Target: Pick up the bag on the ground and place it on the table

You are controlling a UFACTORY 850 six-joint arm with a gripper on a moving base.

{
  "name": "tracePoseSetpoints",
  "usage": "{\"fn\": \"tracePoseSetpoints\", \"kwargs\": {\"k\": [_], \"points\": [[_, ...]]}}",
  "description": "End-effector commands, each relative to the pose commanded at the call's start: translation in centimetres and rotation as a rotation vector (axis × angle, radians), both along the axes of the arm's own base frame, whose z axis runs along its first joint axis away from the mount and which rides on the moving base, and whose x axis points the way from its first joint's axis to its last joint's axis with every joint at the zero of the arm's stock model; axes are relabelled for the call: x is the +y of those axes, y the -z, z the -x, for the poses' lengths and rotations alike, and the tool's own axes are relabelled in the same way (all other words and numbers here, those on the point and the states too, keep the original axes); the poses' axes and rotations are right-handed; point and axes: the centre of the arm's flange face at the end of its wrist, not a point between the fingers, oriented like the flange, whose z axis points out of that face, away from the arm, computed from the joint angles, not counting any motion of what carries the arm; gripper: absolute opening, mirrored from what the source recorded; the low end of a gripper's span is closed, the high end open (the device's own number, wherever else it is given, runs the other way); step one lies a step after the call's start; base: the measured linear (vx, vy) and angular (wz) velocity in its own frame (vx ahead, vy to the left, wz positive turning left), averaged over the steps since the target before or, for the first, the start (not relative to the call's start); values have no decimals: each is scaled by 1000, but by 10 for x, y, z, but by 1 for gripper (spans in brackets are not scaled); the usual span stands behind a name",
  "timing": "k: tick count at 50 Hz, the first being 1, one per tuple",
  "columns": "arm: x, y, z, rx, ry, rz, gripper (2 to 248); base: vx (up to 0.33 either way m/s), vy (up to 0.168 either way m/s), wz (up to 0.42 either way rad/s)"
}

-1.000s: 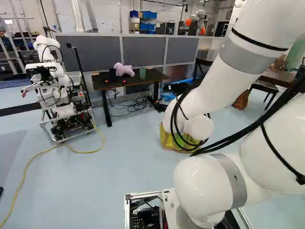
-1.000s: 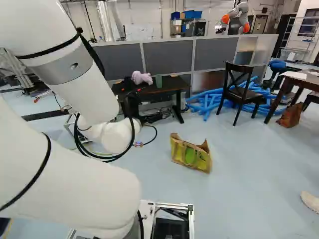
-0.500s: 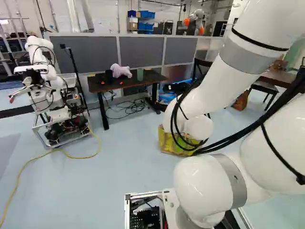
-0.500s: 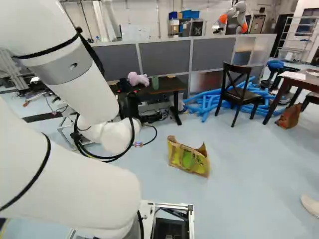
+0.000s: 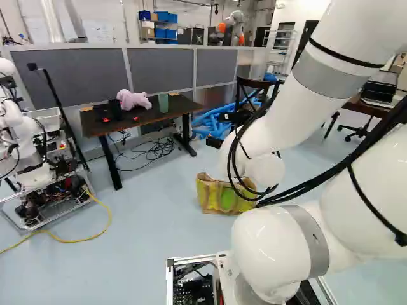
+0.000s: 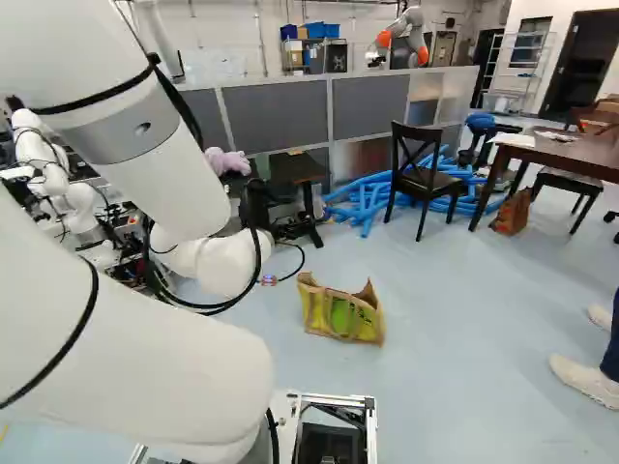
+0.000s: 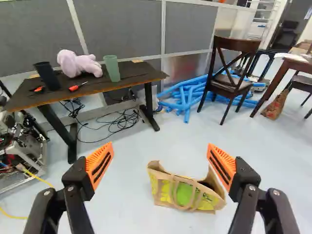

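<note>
Beyond my arm in the right base view, the black body of my gripper (image 6: pixel 256 205) shows, its fingertips hidden. In the wrist view the gripper (image 7: pixel 160 147) is open, its orange-padded fingers wide apart with nothing held. The brown-and-yellow bag (image 7: pixel 185 192) stands upright on the floor ahead of the fingers, handles at its front and a green patch on its side; a gap separates it from them. In the right base view the bag (image 6: pixel 338 314) stands ahead of the base. A dark-topped table (image 7: pixel 22 100) carries a purple plush toy (image 7: pixel 78 64), a black cup and a green cup (image 7: pixel 112 68).
Another robot (image 5: pixel 32 159) stands at the left of the left base view, a yellow cable (image 5: pixel 76 241) beside it. Black cables lie under the dark table. A chair (image 6: pixel 426 179), blue tubes (image 6: pixel 363 201) and a brown table (image 6: pixel 571 159) stand farther right. A person's shoes (image 6: pixel 585 380) are at right.
The base has moved, turning right: the whole scene slides left in both base views. My arm keeps its pose against its lowest joint. The bag has not shifted on the floor.
</note>
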Motion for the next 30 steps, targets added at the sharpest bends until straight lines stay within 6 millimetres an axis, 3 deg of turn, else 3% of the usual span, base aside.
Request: {"fn": "tracePoseSetpoints", "kwargs": {"k": [30], "points": [[0, 0, 0, 0, 0, 0, 247, 177, -60, -310]]}}
